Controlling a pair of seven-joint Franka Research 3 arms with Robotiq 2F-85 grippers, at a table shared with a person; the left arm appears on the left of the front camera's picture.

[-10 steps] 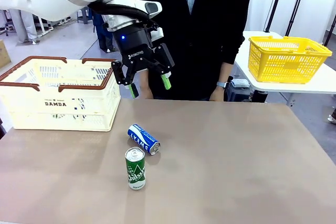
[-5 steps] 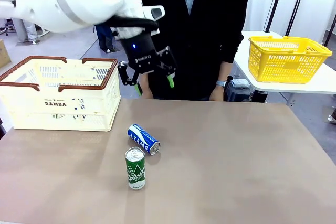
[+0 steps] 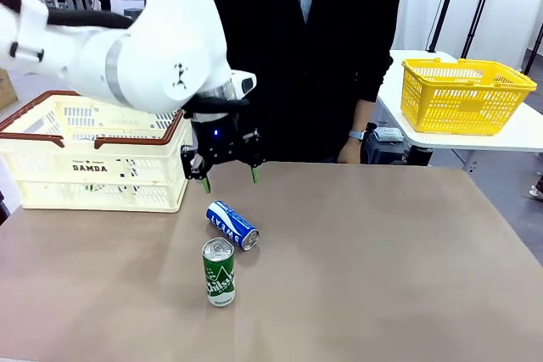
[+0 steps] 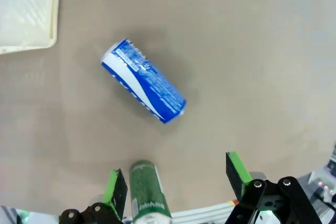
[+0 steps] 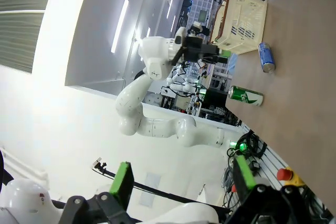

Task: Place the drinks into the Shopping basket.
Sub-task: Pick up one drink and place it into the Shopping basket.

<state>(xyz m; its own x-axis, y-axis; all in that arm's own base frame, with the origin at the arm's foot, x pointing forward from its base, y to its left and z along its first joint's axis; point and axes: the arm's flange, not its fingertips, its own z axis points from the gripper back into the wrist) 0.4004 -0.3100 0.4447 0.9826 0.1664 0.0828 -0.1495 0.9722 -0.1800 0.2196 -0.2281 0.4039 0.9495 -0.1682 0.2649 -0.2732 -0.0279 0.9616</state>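
Blue can (image 3: 232, 225): on its side on the table (image 3: 382, 243), left of centre. Green can (image 3: 219, 272): upright, just beside it on the robot's side, not touching. Neither can has shifted over the last second. Both are outside the cream basket (image 3: 93, 184), which stands at the table's far left, near the cans but apart from them.

Change: the left gripper (image 3: 229, 181) has dropped from about basket-rim height to a height still well above the table, just beyond the blue can. Its fingers point down, spread wide, with nothing between them. In the left wrist view the blue can lies diagonally ahead of the fingers; the green can's top sits at the bottom edge between them.

Reading: this looks like the approach for a first pick, probably the blue can. Nothing is grasped yet and the task is barely begun. The can may roll if only one pad touches it.

Right gripper (image 5: 182, 179): fingers apart, empty, off the table.
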